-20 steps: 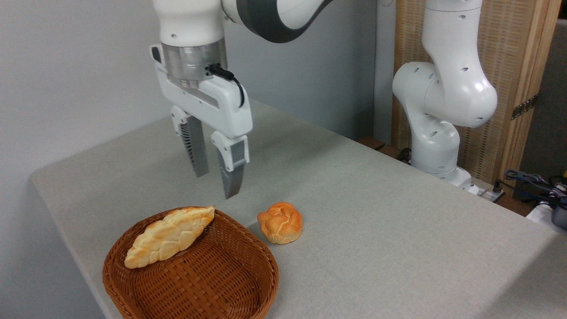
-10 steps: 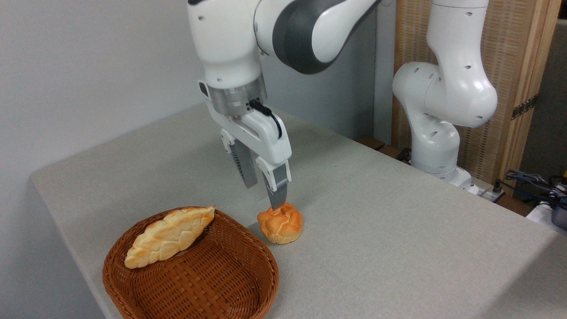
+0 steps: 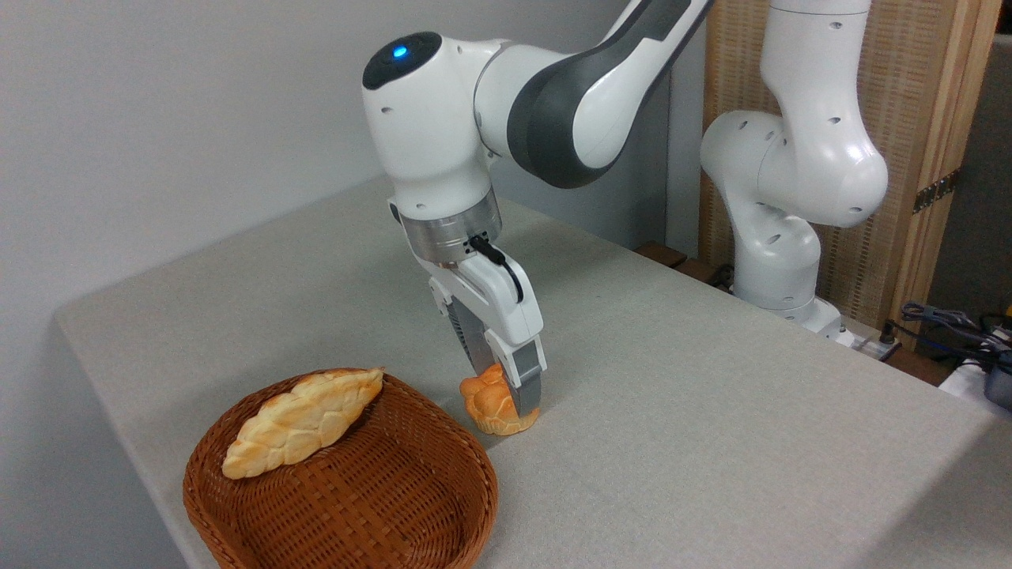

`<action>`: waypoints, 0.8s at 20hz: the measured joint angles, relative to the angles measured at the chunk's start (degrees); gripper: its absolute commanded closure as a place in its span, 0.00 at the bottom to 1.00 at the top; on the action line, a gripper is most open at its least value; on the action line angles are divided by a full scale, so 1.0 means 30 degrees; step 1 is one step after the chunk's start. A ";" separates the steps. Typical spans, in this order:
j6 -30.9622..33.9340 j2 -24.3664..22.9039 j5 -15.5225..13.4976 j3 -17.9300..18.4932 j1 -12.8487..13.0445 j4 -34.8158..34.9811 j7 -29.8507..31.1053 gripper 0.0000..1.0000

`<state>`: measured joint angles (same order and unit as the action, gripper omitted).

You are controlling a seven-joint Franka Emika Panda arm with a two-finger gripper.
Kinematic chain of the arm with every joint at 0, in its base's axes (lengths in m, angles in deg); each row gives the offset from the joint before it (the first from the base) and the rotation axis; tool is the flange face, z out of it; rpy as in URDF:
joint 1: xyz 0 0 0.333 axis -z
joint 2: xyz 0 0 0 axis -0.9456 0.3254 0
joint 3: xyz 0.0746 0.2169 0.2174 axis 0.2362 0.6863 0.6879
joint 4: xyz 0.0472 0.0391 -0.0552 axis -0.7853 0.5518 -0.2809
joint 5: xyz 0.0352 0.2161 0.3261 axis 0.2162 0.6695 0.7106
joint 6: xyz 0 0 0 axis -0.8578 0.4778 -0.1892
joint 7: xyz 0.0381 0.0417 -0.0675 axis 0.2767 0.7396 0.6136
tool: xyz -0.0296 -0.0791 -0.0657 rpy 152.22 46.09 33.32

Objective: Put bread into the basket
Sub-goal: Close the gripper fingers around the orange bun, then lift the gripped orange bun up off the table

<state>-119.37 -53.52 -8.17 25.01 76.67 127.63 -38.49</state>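
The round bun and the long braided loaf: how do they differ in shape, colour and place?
The round bun is small and knotted; the long braided loaf is flat and leaf-shaped. The bun is deeper orange, the loaf paler. The bun sits on the table between the gripper's fingers; the loaf lies against the rim inside the basket. Both have glossy, baked-looking crusts.

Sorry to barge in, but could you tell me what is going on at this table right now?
A white robot arm has its two-finger gripper lowered around a small round golden-orange bun that sits on the grey cloth-covered table, one finger on each side of it. Whether the fingers already squeeze it cannot be told. Just left of the bun stands a round reddish-brown wicker basket, which already holds a long pale braided loaf leaning on its rim.
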 measured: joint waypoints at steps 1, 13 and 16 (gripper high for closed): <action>-0.0054 0.0117 0.0113 -0.0002 0.0015 0.0002 -0.0007 0.00; -0.0358 0.0588 0.0164 -0.0101 0.0112 0.0001 -0.0018 0.39; -0.0369 0.0594 0.0164 -0.0107 0.0158 0.0001 -0.0018 0.52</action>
<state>-120.48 -51.74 -7.68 24.69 77.15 127.63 -38.55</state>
